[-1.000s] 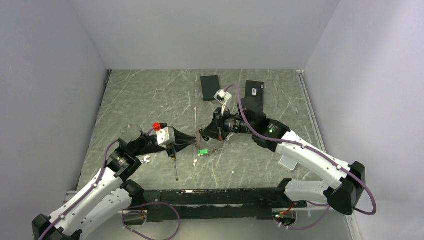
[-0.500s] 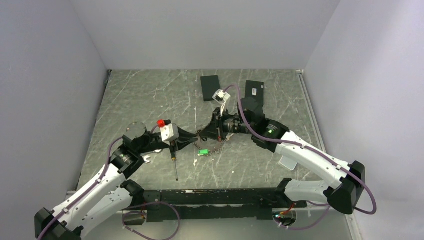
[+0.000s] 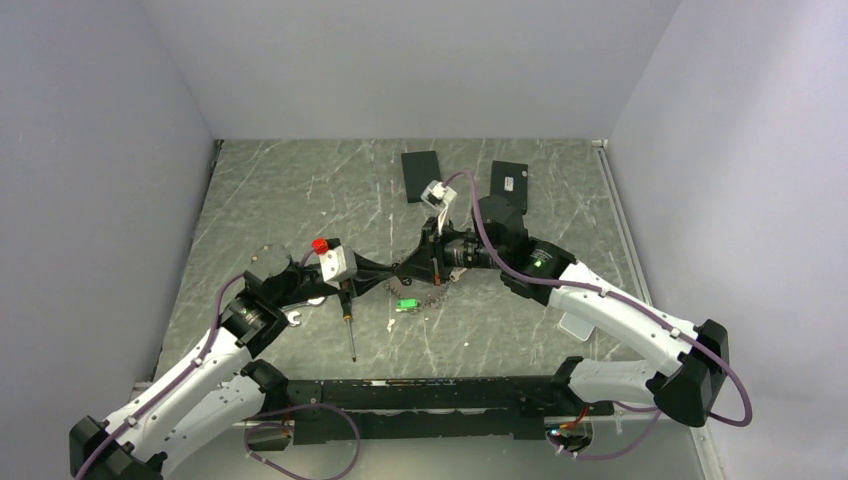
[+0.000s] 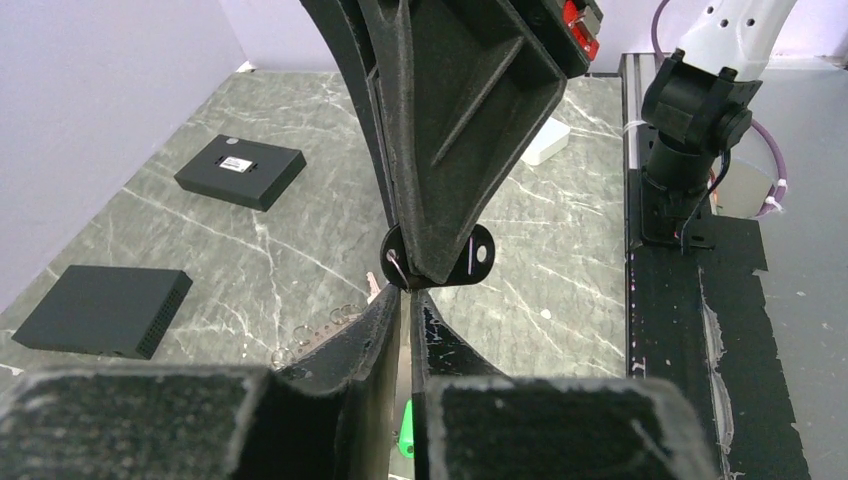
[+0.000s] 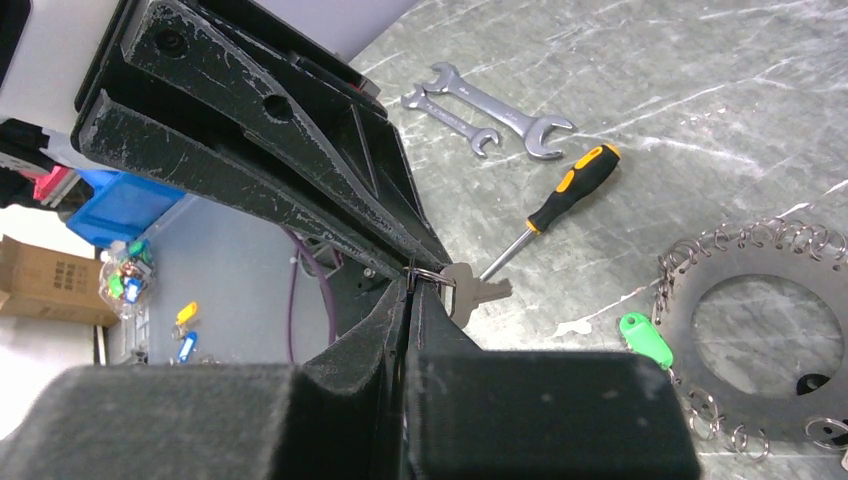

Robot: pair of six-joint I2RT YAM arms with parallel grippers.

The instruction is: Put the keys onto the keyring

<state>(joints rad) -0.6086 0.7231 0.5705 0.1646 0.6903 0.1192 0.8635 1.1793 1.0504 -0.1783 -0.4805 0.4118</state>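
Soft, even white light is falling from above, leaving only faint shadows on the table. Pale glare is washing over its marbled top in the right wrist view. Nearest each lens, the left gripper and right gripper are blurring, perhaps from close focus.

Three plain, pale lavender-white walls close in the scene in the overhead view: a back wall across the top, a left wall and a right wall slanting down either side. Between them lies the surface, grey-green stone-patterned with thin white veins. A light metal strip runs along its right edge. The light is even and soft. At the left edge of the right wrist view, beyond the surface, stand a blue bin and a cardboard box.
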